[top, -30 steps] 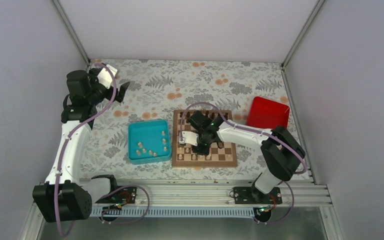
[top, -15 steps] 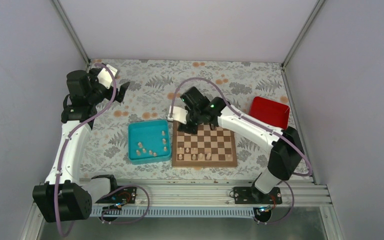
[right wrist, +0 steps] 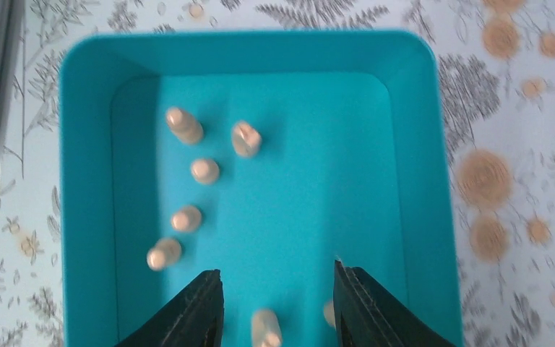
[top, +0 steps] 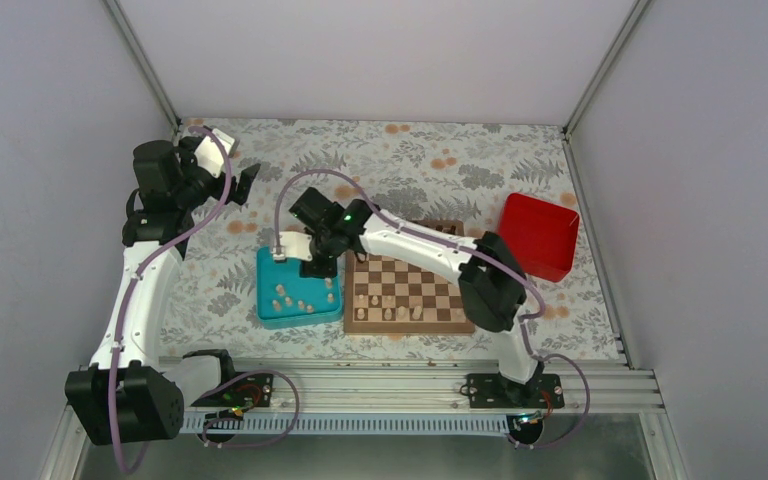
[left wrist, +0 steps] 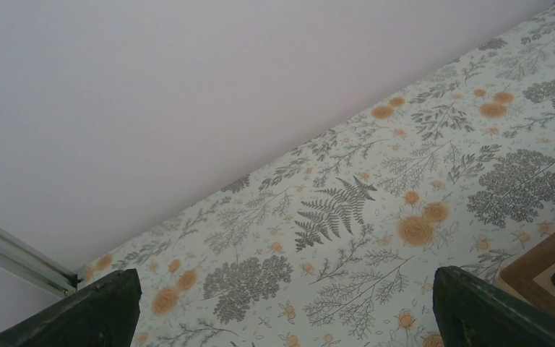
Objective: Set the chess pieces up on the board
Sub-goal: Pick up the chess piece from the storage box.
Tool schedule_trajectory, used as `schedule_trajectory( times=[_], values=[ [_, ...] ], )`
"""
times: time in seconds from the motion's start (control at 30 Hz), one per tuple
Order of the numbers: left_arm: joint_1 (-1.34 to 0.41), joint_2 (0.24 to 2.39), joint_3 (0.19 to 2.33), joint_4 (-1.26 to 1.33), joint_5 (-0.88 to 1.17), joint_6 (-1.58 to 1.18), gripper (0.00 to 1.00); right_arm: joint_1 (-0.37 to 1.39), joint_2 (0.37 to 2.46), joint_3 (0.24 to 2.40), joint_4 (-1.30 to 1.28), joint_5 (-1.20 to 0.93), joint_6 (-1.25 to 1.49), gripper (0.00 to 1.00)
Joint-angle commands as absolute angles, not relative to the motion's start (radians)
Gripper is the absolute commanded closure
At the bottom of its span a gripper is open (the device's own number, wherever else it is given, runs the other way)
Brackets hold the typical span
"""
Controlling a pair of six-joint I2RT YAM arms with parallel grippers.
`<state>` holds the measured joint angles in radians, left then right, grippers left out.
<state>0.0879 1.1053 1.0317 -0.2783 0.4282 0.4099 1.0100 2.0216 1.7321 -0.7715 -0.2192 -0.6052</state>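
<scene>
Above the teal tray (right wrist: 85, 144), my arm (top: 415, 246) stretches left of the board (top: 428, 296), right pincer (right wrist: 278, 307) spread and empty (chess pieces (right wrist: 204, 170) beneath).

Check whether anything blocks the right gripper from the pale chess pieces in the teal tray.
Nothing visible does. The right gripper hovers open and empty above the teal tray, and the chess pieces lie loose on its floor, uncovered from above.

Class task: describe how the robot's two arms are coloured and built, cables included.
Both the left arm and right arm have white tubular links, bulky black joints and a lilac cable looping alongside. The right arm shows a small green light. Their jaws are dark and blunt.
</scene>
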Motion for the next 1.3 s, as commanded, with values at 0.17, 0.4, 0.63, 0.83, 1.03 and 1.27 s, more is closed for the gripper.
schedule_trajectory(
  times=[0.17,0.4,0.63,0.83,1.03,1.27],
  values=[
    [0.092,1.085,1.032,-0.262,0.47,0.4,0.0,1.066,2.177,1.889,-0.741,-0.281,-0.642,0.59],
    [0.092,1.072,1.031,-0.262,0.473,0.399,0.0,1.07,2.24,1.928,-0.715,-0.309,-0.644,0.57],
    [0.091,1.072,1.029,-0.26,0.473,0.4,0.0,1.077,2.268,1.932,-0.712,-0.337,-0.651,0.57],
    [0.092,1.069,1.027,-0.259,0.474,0.4,0.0,1.087,2.296,1.948,-0.721,-0.351,-0.653,0.57],
    [0.092,1.065,1.026,-0.258,0.474,0.4,0.0,1.089,2.326,1.966,-0.721,-0.344,-0.654,0.56],
    [0.092,1.059,1.022,-0.256,0.472,0.399,0.0,1.089,2.353,1.976,-0.7,-0.33,-0.653,0.56]
  ],
)
